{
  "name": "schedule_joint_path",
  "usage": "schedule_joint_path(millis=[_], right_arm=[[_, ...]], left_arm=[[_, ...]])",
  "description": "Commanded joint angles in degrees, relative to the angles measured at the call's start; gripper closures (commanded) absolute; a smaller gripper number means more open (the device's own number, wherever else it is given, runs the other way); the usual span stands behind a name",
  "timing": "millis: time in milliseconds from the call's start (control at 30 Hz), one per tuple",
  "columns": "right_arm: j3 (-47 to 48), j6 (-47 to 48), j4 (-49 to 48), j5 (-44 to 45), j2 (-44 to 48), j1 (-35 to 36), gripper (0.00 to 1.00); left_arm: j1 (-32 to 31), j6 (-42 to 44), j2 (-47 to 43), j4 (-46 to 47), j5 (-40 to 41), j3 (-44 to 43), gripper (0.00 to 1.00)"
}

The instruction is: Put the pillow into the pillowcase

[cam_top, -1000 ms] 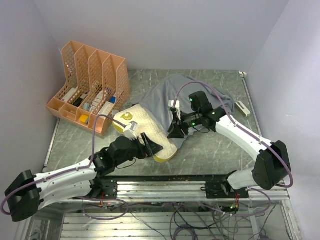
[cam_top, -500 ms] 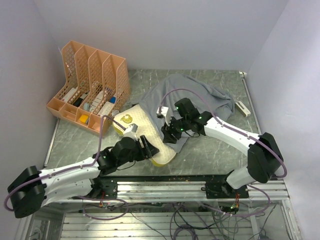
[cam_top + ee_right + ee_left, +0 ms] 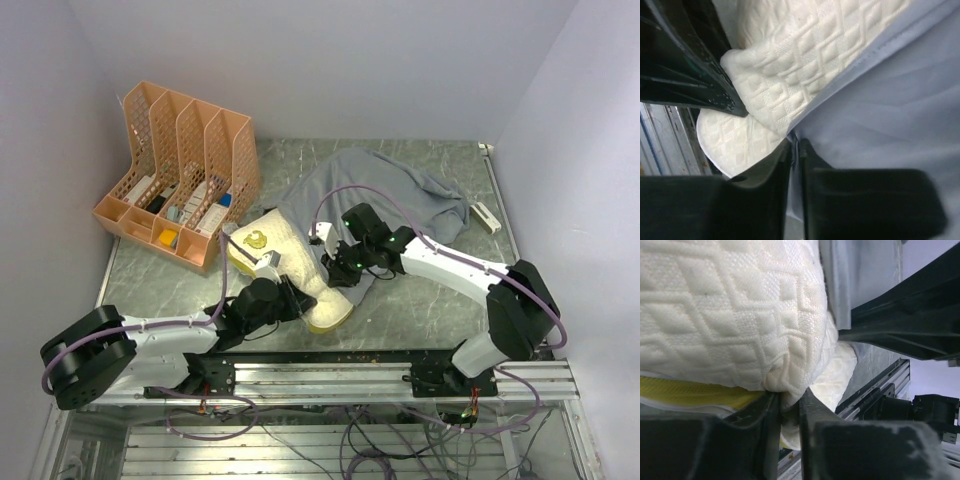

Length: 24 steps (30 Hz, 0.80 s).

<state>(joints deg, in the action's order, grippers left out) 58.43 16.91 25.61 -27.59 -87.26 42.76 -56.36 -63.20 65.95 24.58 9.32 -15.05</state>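
The cream quilted pillow (image 3: 283, 258) lies at the table's middle, its far end outside the blue-grey pillowcase (image 3: 390, 185). My left gripper (image 3: 300, 300) is at the pillow's near corner and is shut on it. In the left wrist view the fingers (image 3: 765, 410) pinch a fold of pillow (image 3: 730, 310) above its yellow side edge. My right gripper (image 3: 335, 268) is shut on the pillowcase's open hem beside the pillow. The right wrist view shows that hem (image 3: 875, 50) running across the pillow (image 3: 800, 55), with pillowcase cloth (image 3: 890, 115) squeezed at the right gripper (image 3: 794, 150).
An orange file organizer (image 3: 180, 180) with small items stands at the back left. A small white object (image 3: 485, 217) lies near the right table edge. An aluminium rail (image 3: 350, 375) runs along the near edge. Walls close in on three sides.
Both grippers have closed, the left on the pillow's near corner and the right on the pillowcase hem. The right arm has moved left and nearer, up to the pillow.
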Motion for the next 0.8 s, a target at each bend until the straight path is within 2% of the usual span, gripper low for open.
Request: schedule_joint_path(millis=[0,67,200,367,533,633,767], right_arm=[[0.8,-0.6,0.8,1.3,-0.8,0.2,0.96],[0.3,-0.8,-0.5,-2.6,3.2,0.2,1.00],[0.6,-0.3,-2.2,-14.8,10.9,0.2,1.00],[6.2,0.0,0.1,-25.3,10.6,0.2,1.00],[16.3,-1.6,3.2,-30.9,3.9,0.2,1.00],[20.9,-2.7,4.0,-32.5,3.7,0.0,1.00],[17.5,-3.8,1.1,-29.5,9.4,-1.1,1.00]], left_arm=[[-0.2,1.3,0.2,6.0,3.3,-0.3,0.86],[-0.1,3.0,0.3,6.4,3.4,-1.1,0.92],[1.1,9.0,1.5,11.1,1.7,-4.0,0.93],[5.3,14.5,4.4,17.9,-4.4,-10.9,0.93],[8.4,18.7,9.6,29.8,-8.7,-18.2,0.93],[10.7,18.7,10.6,35.5,-8.4,-19.9,0.93],[14.9,16.2,8.2,42.3,-4.9,-15.4,0.93]])
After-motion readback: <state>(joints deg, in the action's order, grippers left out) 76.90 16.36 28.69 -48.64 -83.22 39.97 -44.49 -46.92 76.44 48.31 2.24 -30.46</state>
